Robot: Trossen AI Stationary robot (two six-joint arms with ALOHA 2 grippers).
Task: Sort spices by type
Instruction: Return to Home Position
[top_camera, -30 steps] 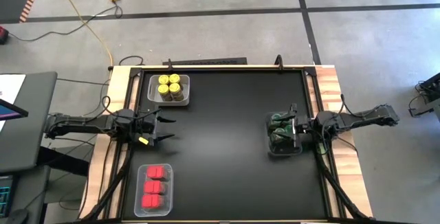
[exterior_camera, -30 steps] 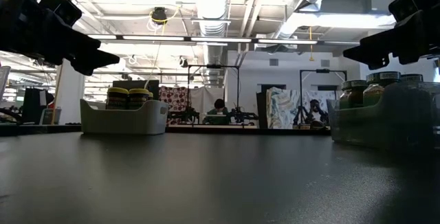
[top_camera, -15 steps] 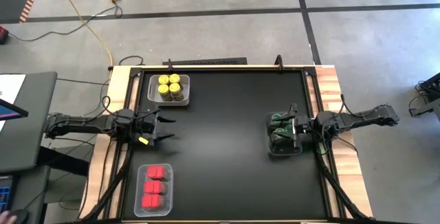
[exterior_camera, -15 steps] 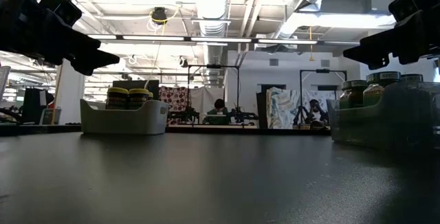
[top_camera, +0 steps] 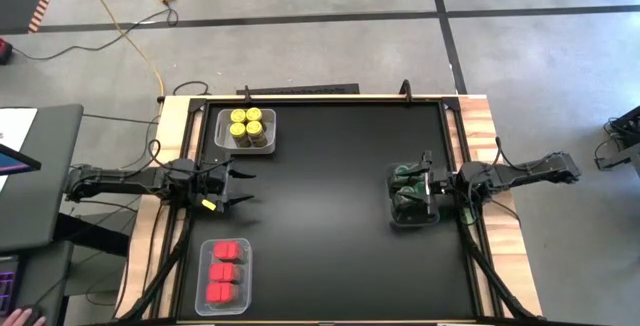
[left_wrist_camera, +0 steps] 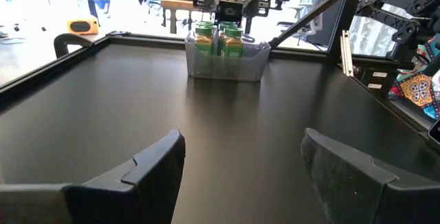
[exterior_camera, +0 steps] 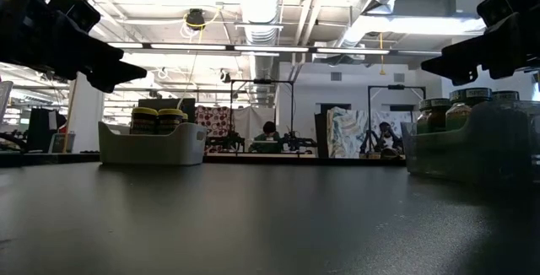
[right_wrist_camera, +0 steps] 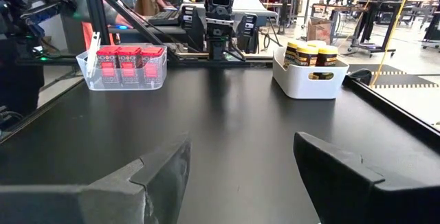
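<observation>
Surface: black table top (top_camera: 330, 236) is carrying three separated bins.
Yellow: dark yellow-lidded jars (top_camera: 246, 126) are standing in a pale grey bin (top_camera: 220, 134).
Red: red blocky containers (top_camera: 224, 269) are standing in a clear plastic bin (top_camera: 246, 278).
Green: dark green-lidded jars (top_camera: 404, 186) are standing in a clear plastic bin (top_camera: 412, 222).
Left gripper (top_camera: 243, 187): is hovering between pale and clear bins, spread wide, empty.
Right gripper (top_camera: 428, 188): is hovering just above green-lidded jars' bin, spread wide, empty.
</observation>
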